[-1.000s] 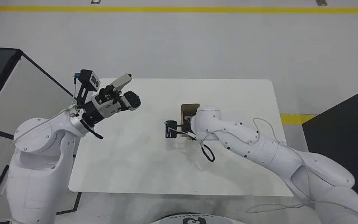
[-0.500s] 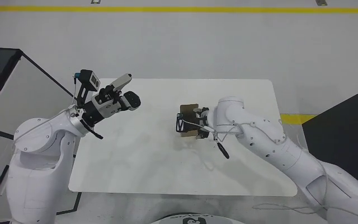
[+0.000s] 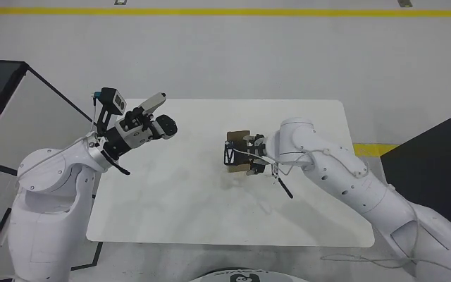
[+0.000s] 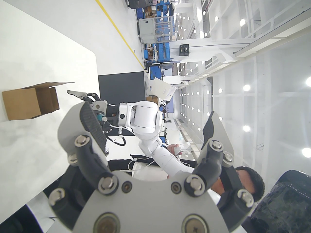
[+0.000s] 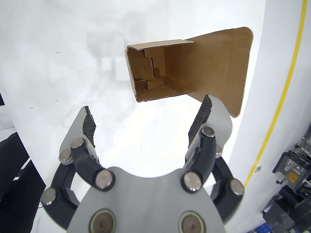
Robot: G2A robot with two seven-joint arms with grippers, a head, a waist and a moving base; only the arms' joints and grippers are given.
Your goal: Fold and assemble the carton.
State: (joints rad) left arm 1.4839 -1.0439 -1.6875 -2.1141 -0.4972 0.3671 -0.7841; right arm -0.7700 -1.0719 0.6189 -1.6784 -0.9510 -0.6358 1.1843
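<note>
Since the carton (image 5: 155, 73), well inside the edges of the table (image 3: 176, 204), is thin corrugated board, expect light, creasable, slide-prone. Right gripper (image 5: 148, 112) wide open, empty; pinch the flap (image 5: 218, 69).

1. I see the carton's (image 5: 184, 69) open mouth facing my right gripper (image 5: 148, 107), spread wide, with a free gap between them.
2. The carton's raised flap (image 5: 233, 73) stands just beside one finger (image 5: 201, 115).
3. My left gripper (image 4: 149, 110) hangs well apart from the carton.

top camera looks down on the whole table (image 3: 176, 204); left wrist camera sees the carton (image 4: 29, 103) from afar, right wrist's close.
</note>
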